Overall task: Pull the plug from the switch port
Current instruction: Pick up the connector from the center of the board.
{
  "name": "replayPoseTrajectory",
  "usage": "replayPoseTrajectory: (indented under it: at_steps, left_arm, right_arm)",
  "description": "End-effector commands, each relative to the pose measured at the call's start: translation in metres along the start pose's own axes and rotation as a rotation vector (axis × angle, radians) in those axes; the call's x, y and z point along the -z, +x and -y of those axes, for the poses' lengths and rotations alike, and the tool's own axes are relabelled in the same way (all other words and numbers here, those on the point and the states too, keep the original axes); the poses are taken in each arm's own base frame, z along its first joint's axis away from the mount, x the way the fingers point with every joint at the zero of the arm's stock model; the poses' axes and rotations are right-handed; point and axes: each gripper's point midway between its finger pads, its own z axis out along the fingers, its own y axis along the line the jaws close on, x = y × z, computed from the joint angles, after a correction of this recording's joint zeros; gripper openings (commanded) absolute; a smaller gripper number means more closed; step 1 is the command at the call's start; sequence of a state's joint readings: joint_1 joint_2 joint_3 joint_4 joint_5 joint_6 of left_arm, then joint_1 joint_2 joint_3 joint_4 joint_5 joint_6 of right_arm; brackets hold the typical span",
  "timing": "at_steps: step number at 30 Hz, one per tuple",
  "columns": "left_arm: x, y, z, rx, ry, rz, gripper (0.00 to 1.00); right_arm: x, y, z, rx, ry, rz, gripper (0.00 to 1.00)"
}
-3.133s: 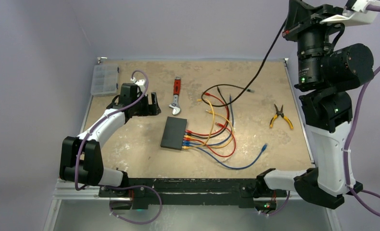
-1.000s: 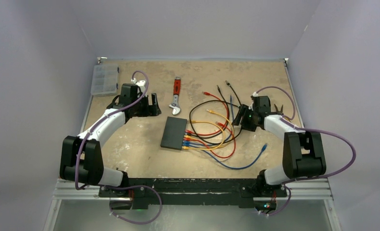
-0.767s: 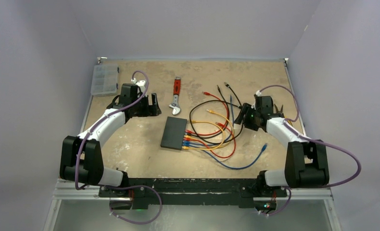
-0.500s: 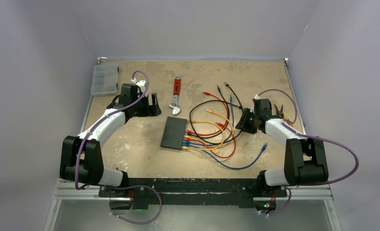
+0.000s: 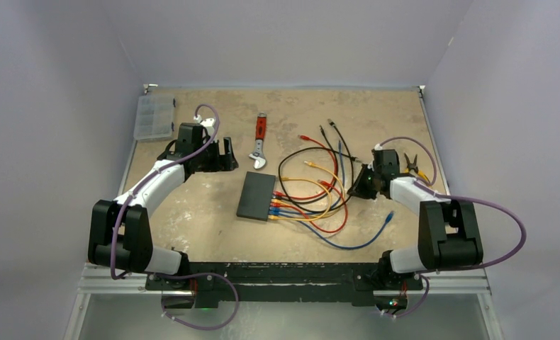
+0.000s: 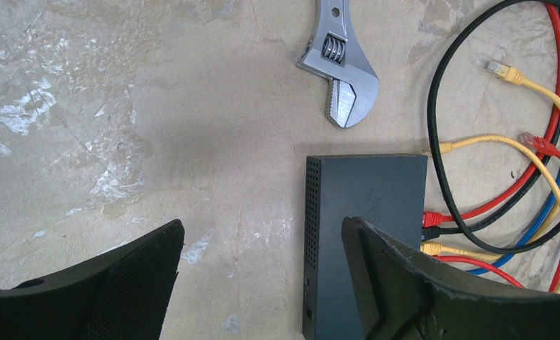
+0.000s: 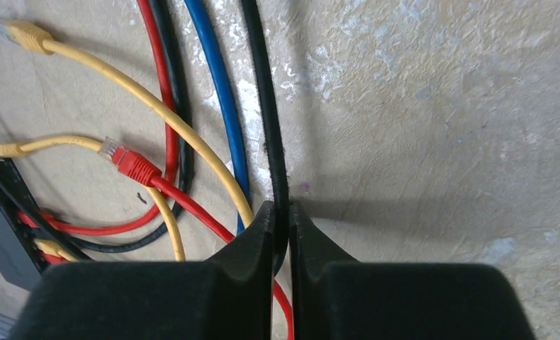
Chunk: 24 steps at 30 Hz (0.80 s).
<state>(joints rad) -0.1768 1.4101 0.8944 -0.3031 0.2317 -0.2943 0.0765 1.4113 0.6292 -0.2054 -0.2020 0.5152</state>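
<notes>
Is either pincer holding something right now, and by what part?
The right pincer is shut on the black cable, pinching it along its run, not at a plug. The left pincer is open and holds nothing.

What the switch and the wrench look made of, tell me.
Switch: matte black, likely plastic or painted metal; dull, even surface, perforated vent side. Wrench: bare steel at the head, bright silvery glare; red handle, probably a rubber or plastic sleeve.
</notes>
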Motion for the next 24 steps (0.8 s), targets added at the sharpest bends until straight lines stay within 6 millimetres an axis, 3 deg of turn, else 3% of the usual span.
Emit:
replayPoseTrajectory:
  at_steps: [1, 5, 8, 15, 24]
  left_arm:
    - [0.004, -0.012, 0.004, -0.022, 0.022, 0.043, 0.82]
    - [0.005, -0.013, 0.004, -0.022, 0.021, 0.049, 0.82]
    - [0.005, -0.013, 0.004, -0.022, 0.02, 0.049, 0.82]
    - [0.005, -0.013, 0.004, -0.022, 0.022, 0.051, 0.82]
    - [0.005, -0.013, 0.004, -0.021, 0.023, 0.052, 0.82]
  right_arm:
    - [-0.002, -0.006, -0.003, -0.005, -0.01, 0.011, 0.02]
    - [0.015, -0.044, -0.018, 0.032, -0.008, 0.111, 0.0]
    - [0.045, -0.087, -0.032, 0.074, 0.008, 0.247, 0.0]
    - [0.149, -0.177, -0.074, 0.147, 0.012, 0.58, 0.0]
    - [0.277, -0.245, -0.118, 0.153, -0.036, 0.919, 0.0]
